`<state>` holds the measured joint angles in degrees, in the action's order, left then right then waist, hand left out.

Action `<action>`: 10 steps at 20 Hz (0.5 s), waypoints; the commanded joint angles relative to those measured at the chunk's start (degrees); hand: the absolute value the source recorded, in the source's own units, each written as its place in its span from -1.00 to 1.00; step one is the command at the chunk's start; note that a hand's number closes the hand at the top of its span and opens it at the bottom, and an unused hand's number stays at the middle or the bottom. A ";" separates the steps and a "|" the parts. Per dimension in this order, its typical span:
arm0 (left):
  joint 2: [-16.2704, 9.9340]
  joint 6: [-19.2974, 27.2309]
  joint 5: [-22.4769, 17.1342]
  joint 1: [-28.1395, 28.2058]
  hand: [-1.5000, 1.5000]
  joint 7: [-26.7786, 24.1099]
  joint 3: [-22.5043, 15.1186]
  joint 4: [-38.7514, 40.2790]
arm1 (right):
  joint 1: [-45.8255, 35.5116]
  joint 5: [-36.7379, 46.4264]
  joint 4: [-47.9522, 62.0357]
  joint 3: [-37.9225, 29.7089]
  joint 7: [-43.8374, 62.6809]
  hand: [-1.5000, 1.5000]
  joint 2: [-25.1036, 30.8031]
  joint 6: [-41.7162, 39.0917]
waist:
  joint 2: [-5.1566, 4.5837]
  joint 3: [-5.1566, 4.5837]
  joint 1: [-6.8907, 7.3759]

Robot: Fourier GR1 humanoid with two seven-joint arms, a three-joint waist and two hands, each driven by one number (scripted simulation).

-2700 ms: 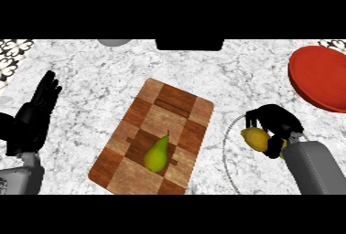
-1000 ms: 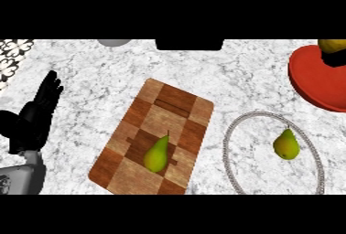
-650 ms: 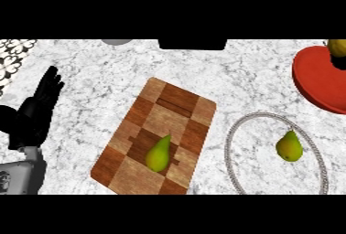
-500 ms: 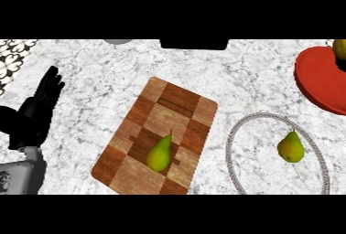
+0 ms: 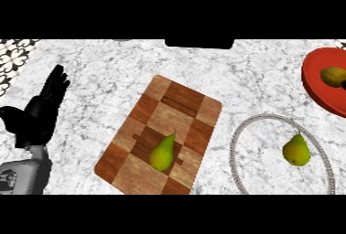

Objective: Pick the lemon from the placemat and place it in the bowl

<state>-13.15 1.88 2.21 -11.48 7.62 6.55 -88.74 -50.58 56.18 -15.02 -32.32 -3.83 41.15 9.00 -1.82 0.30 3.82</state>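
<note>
The yellow-brown lemon [image 5: 332,76] lies inside the red bowl [image 5: 315,87] at the right edge of the head view. A dark sliver just below and right of it at the picture's edge may be my right hand; nothing more of that hand shows. The wooden checkered cutting board lies in the middle of the marble counter with a green pear [image 5: 162,153] on its near part. My left hand [image 5: 39,114] rests open at the left, fingers up, well away from the cutting board.
A second pear [image 5: 296,150] sits on a clear round placemat with a beaded rim [image 5: 236,137], right of the cutting board and below the bowl. A dark object [image 5: 199,43] stands at the counter's far edge. A patterned surface [image 5: 12,57] shows at the far left.
The lemon, held over the clear placemat 2.7 s ago, went up to the bowl's far rim and now sits lower, inside the bowl. The right hand has left the view. The left hand stayed put.
</note>
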 commanded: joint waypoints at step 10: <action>-1.47 -0.41 -0.68 1.52 0.00 -0.10 2.03 -0.36 | -0.04 -22.04 2.68 -20.89 -17.69 -1.00 2.61 -6.18 | 0.77 0.29 -1.73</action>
<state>-13.72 1.46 1.59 -10.22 7.05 7.74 -88.49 -50.67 41.88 -12.14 -45.78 -16.93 43.42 3.66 -1.39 0.53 2.75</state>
